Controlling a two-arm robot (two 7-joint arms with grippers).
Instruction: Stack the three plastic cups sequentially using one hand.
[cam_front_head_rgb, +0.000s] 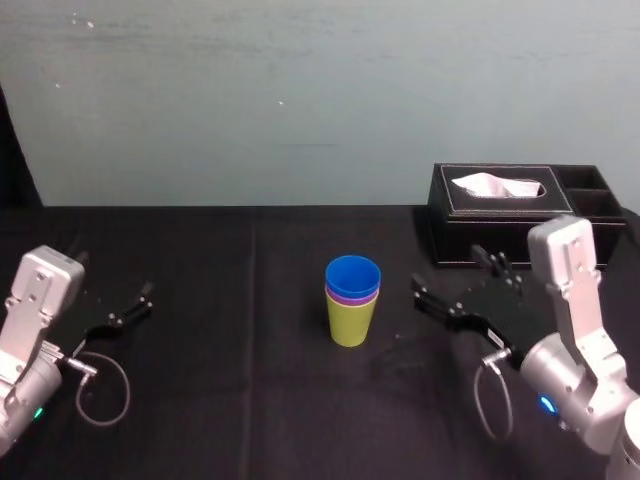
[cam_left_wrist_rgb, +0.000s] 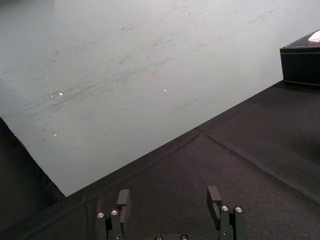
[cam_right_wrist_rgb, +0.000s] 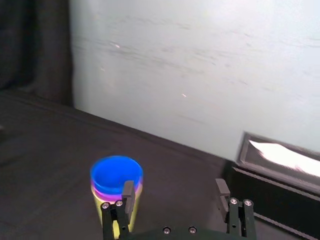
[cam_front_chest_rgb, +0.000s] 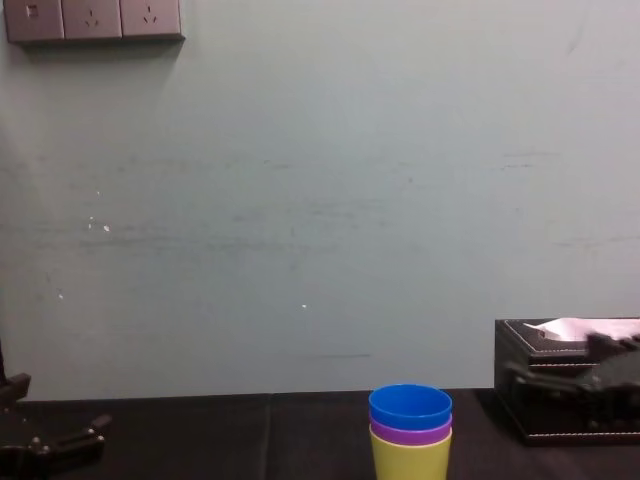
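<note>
Since the blue cup sits nested in the purple cup, and that in the yellow-green cup, stacking looks finished. The stack stands upright mid-way across the bench. Right gripper hangs beside it, apart; jaws spread wide, holding nothing. Left gripper parked far left, jaws likewise apart, empty.

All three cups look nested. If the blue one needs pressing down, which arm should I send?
Right. The right gripper is open close beside the blue cup topping the stack; the left gripper sits open much farther off on the other side.
</note>
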